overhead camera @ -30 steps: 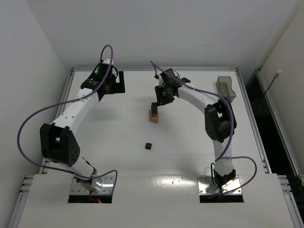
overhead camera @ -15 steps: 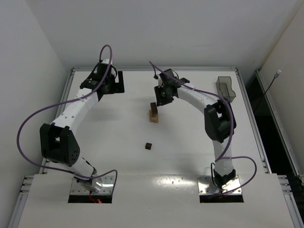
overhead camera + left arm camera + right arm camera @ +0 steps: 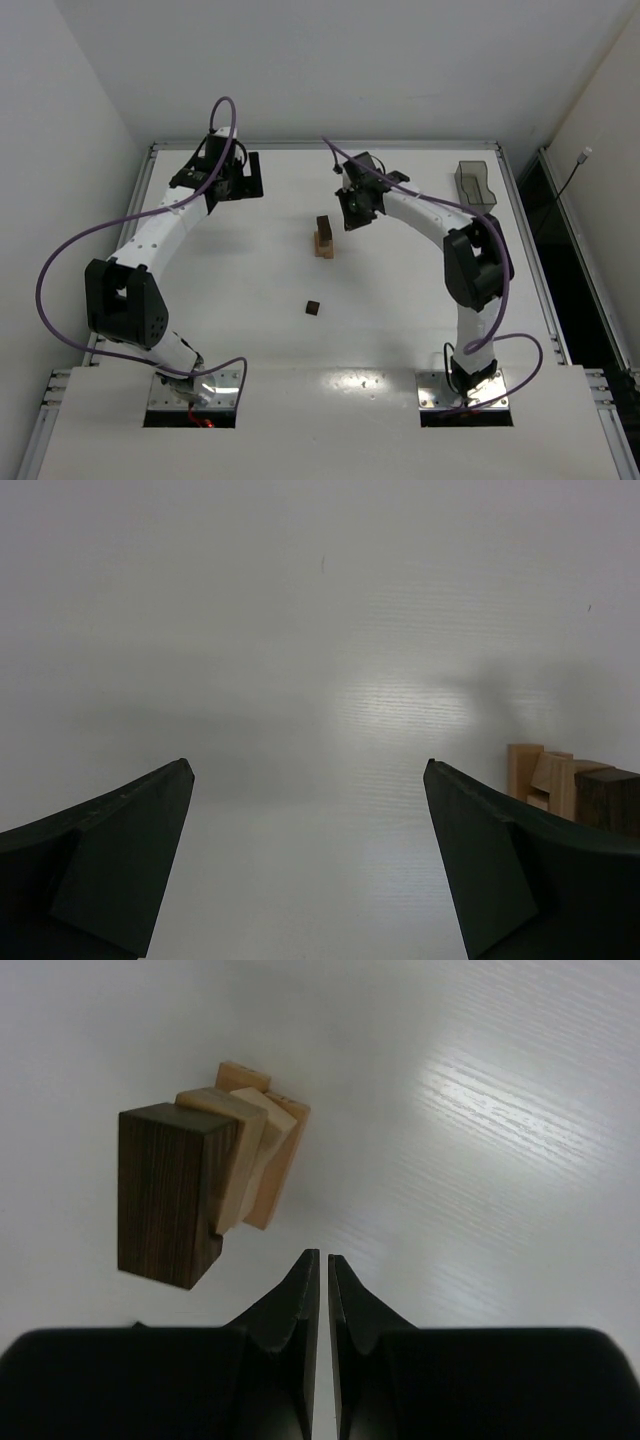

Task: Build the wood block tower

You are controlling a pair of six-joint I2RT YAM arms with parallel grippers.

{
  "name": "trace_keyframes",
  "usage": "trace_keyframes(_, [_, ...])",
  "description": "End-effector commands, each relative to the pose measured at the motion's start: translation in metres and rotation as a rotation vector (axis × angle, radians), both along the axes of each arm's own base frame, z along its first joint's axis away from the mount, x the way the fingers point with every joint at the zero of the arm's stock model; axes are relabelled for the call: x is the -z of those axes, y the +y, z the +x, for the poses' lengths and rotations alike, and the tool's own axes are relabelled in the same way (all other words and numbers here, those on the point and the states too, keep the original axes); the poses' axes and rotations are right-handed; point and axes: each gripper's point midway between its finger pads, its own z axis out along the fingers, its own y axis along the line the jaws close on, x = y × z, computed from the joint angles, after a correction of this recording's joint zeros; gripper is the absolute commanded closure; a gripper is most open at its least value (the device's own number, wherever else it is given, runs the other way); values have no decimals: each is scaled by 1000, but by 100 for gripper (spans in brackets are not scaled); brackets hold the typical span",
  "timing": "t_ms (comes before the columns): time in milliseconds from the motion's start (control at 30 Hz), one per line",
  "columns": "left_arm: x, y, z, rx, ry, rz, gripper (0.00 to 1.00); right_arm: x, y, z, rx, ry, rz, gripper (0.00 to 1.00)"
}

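The wood block tower (image 3: 323,240) stands mid-table, a short tan stack with a dark brown block (image 3: 323,224) on top. In the right wrist view the tower (image 3: 255,1155) is seen from above, its dark top block (image 3: 165,1195) sitting askew on the tan pieces. My right gripper (image 3: 322,1256) is shut and empty, just right of the tower (image 3: 351,213) and not touching it. My left gripper (image 3: 308,765) is wide open over bare table at the far left (image 3: 247,174). The tower (image 3: 545,778) shows at that view's right edge.
A small loose dark brown block (image 3: 313,307) lies on the table nearer the arm bases than the tower. A smoky-grey see-through tray (image 3: 476,186) stands at the far right. Purple cables loop off both arms.
My right gripper has drawn back to the right, away from the tower top, and its jaws have closed on nothing. The dark block stays on the stack. The left arm is unchanged.
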Motion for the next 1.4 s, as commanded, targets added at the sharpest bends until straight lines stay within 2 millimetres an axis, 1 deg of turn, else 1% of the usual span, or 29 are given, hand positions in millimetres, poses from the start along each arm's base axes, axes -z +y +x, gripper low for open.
trace_keyframes(0, [-10, 0, 7, -10, -37, -34, 0, -36, 10, -6, -38, -72, 59, 95])
trace_keyframes(67, [-10, 0, 7, -10, -37, -34, 0, -39, 13, -11, -60, -75, 64, 95])
trace_keyframes(100, [-10, 0, 7, -10, -37, -34, 0, -39, 18, -14, -75, -71, 71, 95])
trace_keyframes(133, [-10, 0, 7, -10, -37, -34, 0, -41, 24, -16, -90, -74, 84, 93])
trace_keyframes(167, [-10, 0, 7, -10, -37, -34, 0, -41, 24, -16, -90, -74, 84, 92])
trace_keyframes(200, [-10, 0, 7, -10, -37, -34, 0, -41, 29, -20, -106, -69, 93, 92])
trace_keyframes(233, [-10, 0, 7, -10, -37, -34, 0, -45, 31, -17, -106, -79, 99, 92])
trace_keyframes(267, [-10, 0, 7, -10, -37, -34, 0, -45, 36, -21, -118, -79, 99, 92])
trace_keyframes(333, [-10, 0, 7, -10, -37, -34, 0, -44, 38, -20, -124, -74, 105, 90])
trace_keyframes(367, [-10, 0, 7, -10, -37, -34, 0, -42, 44, -21, -134, -70, 104, 90])
trace_keyframes(433, [-13, 0, 6, -10, -46, -36, 0, -42, 44, -21, -134, -70, 104, 90])
trace_keyframes(500, [-10, 0, 4, -10, -37, -34, 0, -42, 43, -20, -121, -71, 100, 90])
trace_keyframes(533, [-10, 0, 4, -10, -37, -34, 0, -38, 42, -20, -121, -64, 96, 90])
trace_keyframes(567, [-13, 0, 3, -10, -46, -36, 0, -38, 42, -20, -121, -63, 96, 90])
trace_keyframes(600, [-10, 1, 2, -10, -37, -34, 0, -37, 41, -19, -115, -68, 88, 90])
trace_keyframes(700, [-9, 1, 2, -10, -37, -34, 0, -37, 40, -18, -109, -72, 82, 90])
trace_keyframes(733, [-6, 1, 0, -10, -28, -32, 0, -37, 40, -18, -109, -72, 82, 92])
trace_keyframes(833, [-5, 0, 0, -3, -26, -38, 0, -38, 38, -20, -109, -72, 82, 93])
trace_keyframes(867, [-5, 0, 0, -3, -26, -38, 0, -43, 38, -20, -118, -85, 82, 94])
trace_keyframes(900, [-2, -1, 1, -3, -18, -36, 0, -43, 38, -20, -118, -85, 82, 96])
trace_keyframes(933, [-3, -1, 3, -3, -26, -38, 0, -46, 37, -22, -118, -89, 84, 98])
trace_keyframes(967, [-3, -1, 3, -3, -26, -38, 0, -54, 36, -21, -129, -111, 89, 100])
trace_keyframes(1067, [-3, -4, 5, -2, -25, -51, 0, -59, 34, -25, -129, -116, 92, 100])
trace_keyframes(1100, [-3, -4, 5, -2, -25, -51, 0, -66, 38, -26, -147, -140, 99, 100])
trace_keyframes(1133, [-3, -4, 5, -2, -25, -51, 0, -62, 36, -28, -147, -131, 94, 100])
trace_keyframes(1233, [-3, -6, 7, 5, -24, -56, 0, -61, 31, -32, -140, -133, 84, 100])
trace_keyframes(1300, [-3, -6, 7, 6, -24, -56, 0, -57, 29, -33, -134, -128, 71, 100])
trace_keyframes(1333, [-7, -6, 9, 6, -33, -58, 0, -48, 27, -34, -134, -108, 59, 100])
trace_keyframes(1367, [-7, -6, 9, 6, -33, -58, 0, -48, 23, -31, -121, -108, 58, 100])
